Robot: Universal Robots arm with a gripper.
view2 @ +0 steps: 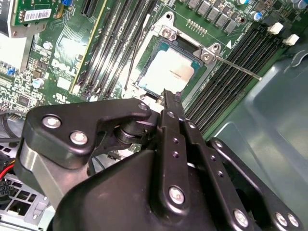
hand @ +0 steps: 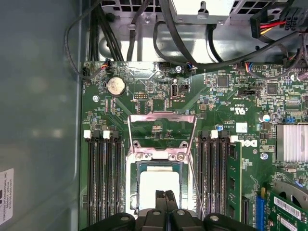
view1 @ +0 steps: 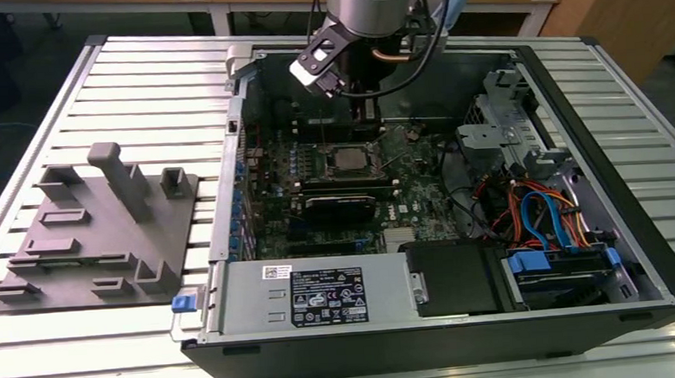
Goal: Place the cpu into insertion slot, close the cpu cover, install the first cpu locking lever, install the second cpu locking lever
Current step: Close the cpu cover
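Open computer case (view1: pixel 438 341) holds motherboard (view1: pixel 420 206). Cpu (hand: pixel 159 185) seated in insertion slot (hand: pixel 132 192); cpu cover (hand: pixel 163 117) swung open. Tool (hand: pixel 165 195) clenched, gripping nothing, fingertips together over the cpu's edge.

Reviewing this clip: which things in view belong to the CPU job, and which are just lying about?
In the job:
cpu, lying in the insertion slot
cpu cover, flipped open
locking lever
pincer, shut, over the cpu

Lying about:
grey fixture block on the table
power supply
blue and orange cables
coin battery
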